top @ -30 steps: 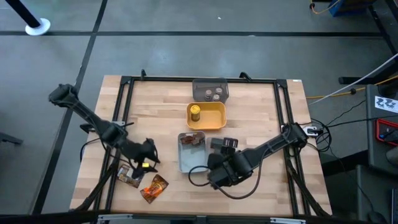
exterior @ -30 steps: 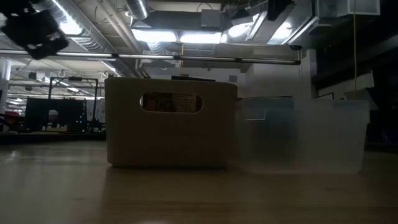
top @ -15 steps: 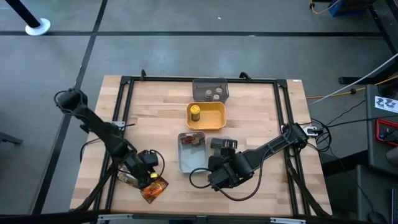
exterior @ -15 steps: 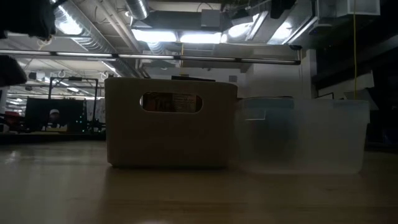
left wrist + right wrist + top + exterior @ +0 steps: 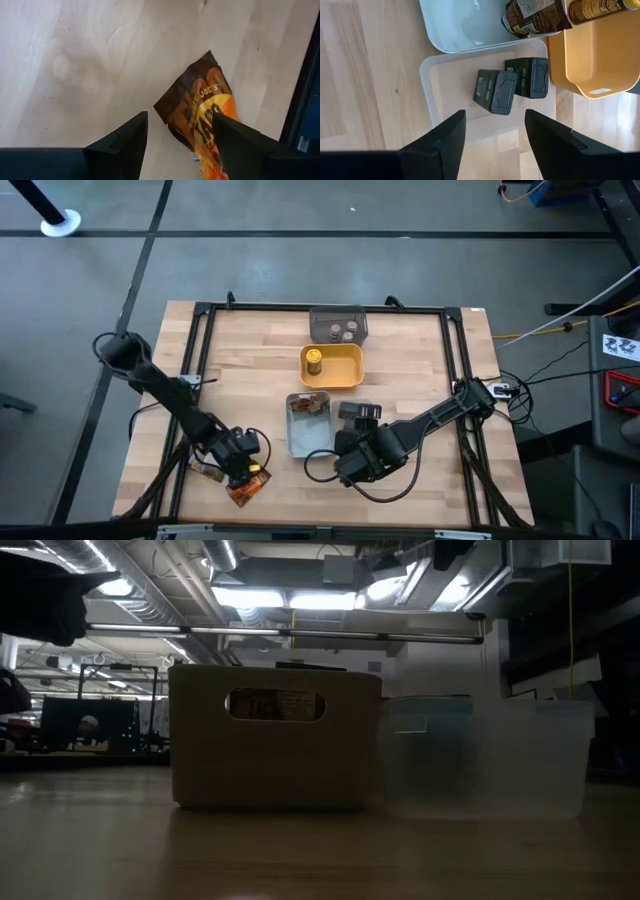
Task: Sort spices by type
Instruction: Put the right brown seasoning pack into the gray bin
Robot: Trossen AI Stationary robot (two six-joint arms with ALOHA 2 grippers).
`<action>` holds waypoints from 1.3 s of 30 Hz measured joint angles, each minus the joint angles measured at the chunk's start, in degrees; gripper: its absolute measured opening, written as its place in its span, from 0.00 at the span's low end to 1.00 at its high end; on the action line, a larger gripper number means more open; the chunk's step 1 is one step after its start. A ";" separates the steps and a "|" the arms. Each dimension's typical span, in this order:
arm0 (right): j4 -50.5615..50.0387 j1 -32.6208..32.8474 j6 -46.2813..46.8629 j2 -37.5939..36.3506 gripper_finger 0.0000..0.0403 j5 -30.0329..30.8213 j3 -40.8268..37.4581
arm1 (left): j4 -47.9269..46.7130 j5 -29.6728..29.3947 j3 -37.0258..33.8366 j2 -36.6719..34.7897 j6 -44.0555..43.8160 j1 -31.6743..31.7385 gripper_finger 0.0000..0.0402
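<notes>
The left claw (image 5: pixel 177 137) hangs low over the near left part of the worktop (image 5: pixel 260 350), fingers spread, with the orange and brown foil packet (image 5: pixel 202 112) lying flat between and just past the tips; whether either finger touches it cannot be told. The packet's near end is cut off at the picture's edge, and only part of its lettering reads. From above, the claw (image 5: pixel 240 463) covers part of that packet (image 5: pixel 243 492), and a second brown packet (image 5: pixel 207 471) peeps out beside it, largely hidden by the arm.

The right claw (image 5: pixel 492 132) waits with fingers spread over the clear tray (image 5: pixel 432 95), where two dark grey cube boxes (image 5: pixel 512 85) lie touching side by side. Beyond it the pale-blue tray (image 5: pixel 450 30) holds a brown packet (image 5: pixel 532 17), cut off at the edge, and the yellow tray (image 5: pixel 600 55) holds the yellow-lidded jar (image 5: pixel 314 360). The grey tray (image 5: pixel 338 315) at the far edge holds what seem to be two small round jars (image 5: pixel 343 333), too small to make out well.
</notes>
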 joint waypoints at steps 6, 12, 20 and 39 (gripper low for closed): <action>-0.01 0.00 0.00 0.00 0.51 0.00 0.00 | 3.35 -0.01 0.00 2.05 0.57 0.00 0.51; -0.02 0.00 0.00 0.00 0.51 -0.05 0.00 | 4.09 -0.05 0.05 4.56 0.64 0.00 0.51; 0.00 0.00 0.00 0.00 0.51 -0.28 0.00 | 5.13 -0.28 0.12 6.11 0.50 0.02 0.41; -0.09 0.00 -0.02 0.00 0.51 -3.02 0.00 | 5.27 0.27 -0.13 4.41 -3.85 0.03 0.01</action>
